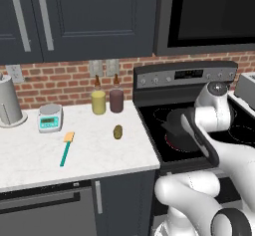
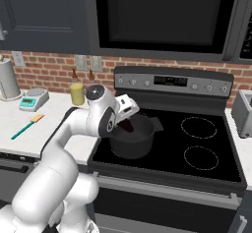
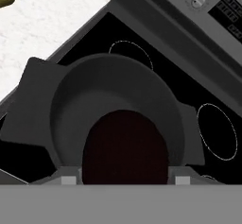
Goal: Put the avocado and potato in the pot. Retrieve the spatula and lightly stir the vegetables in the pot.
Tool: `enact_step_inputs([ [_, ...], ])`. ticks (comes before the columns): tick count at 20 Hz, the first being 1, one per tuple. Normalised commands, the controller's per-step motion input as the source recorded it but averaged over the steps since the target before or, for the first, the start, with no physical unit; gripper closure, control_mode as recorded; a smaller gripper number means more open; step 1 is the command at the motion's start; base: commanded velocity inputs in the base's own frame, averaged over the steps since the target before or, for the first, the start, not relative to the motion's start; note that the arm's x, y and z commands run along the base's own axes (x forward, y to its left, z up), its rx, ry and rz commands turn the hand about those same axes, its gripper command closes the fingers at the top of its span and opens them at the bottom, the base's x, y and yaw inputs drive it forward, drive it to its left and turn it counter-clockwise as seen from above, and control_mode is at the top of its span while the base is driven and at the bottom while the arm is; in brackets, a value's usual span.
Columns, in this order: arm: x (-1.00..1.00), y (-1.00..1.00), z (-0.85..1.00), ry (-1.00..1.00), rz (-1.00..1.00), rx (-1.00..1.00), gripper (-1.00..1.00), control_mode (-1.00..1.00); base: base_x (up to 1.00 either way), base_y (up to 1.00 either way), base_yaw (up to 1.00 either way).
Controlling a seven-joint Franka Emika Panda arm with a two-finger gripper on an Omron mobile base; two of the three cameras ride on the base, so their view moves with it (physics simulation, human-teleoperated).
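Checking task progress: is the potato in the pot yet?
No. The potato lies on the white counter beside the stove, well apart from the pot.

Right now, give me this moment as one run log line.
gripper: shut on avocado, over pot | potato: on counter | spatula: on counter, untouched
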Motion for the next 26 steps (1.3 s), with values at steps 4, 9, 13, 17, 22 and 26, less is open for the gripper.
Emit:
enact_step_inputs([
  [4, 0.03, -0.32, -0.21, -0.03, 0.0, 0.0, 1.0, -1.0, 0.0, 0.0, 0.0],
  [9, 0.02, -0.23, -0.17, -0.04, 0.0, 0.0, 1.0, -1.0, 0.0, 0.0, 0.0],
  [13, 0.16, -0.05, -0.16, -0.06, 0.03, 0.0, 1.0, -1.0, 0.0, 0.0, 0.0],
  [17, 0.21, 0.0, -0.06, -0.06, 0.02, 0.0, 1.0, -1.0, 0.0, 0.0, 0.0],
  [22, 0.06, 0.0, -0.04, -0.04, 0.0, 0.0, 1.0, -1.0, 0.0, 0.0, 0.0],
  [26, 0.0, 0.0, -0.02, 0.0, 0.0, 0.0, 1.0, -1.0, 0.0, 0.0, 0.0],
])
